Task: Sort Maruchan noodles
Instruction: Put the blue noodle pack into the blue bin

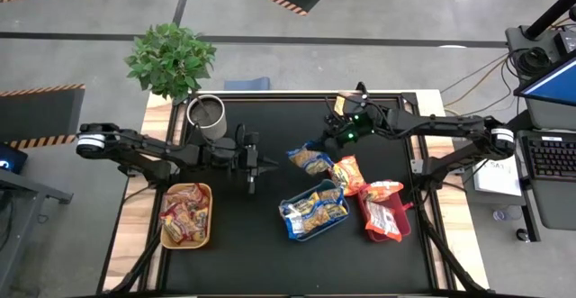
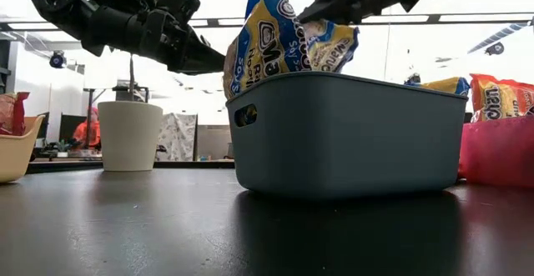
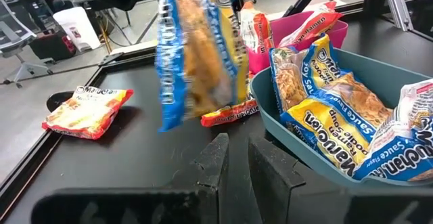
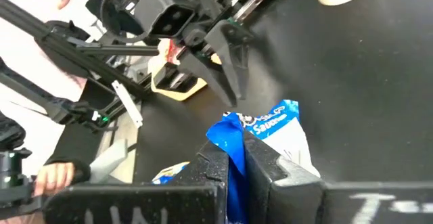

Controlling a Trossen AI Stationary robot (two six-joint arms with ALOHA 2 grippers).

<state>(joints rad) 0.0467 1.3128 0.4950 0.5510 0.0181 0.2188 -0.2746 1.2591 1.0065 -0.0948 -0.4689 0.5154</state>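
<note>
My right gripper (image 1: 324,147) is shut on a blue-and-yellow Maruchan noodle packet (image 1: 310,160), held in the air over the table's middle, beyond the blue tray (image 1: 290,215). That tray holds more blue-and-yellow packets (image 3: 338,116). Orange packets lie on the table (image 1: 349,174) and on the red tray's rim (image 1: 382,188). The red tray (image 1: 396,230) and the yellow tray (image 1: 207,215) hold packets too. My left gripper (image 1: 268,164) hovers open and empty left of the held packet, pointing at it. My right gripper pinches the blue-and-yellow packet by its blue sealed end (image 4: 235,137) between its two fingers. The fingers come from the table's right, slanting slightly down. The packet (image 3: 196,55) hangs below the fingers, lifted clear of the table and trays.
A plant in a white pot stands at the far left. Another orange packet (image 3: 88,112) lies by the table's far edge. Bare black table shows in the near middle, between the yellow and blue trays.
</note>
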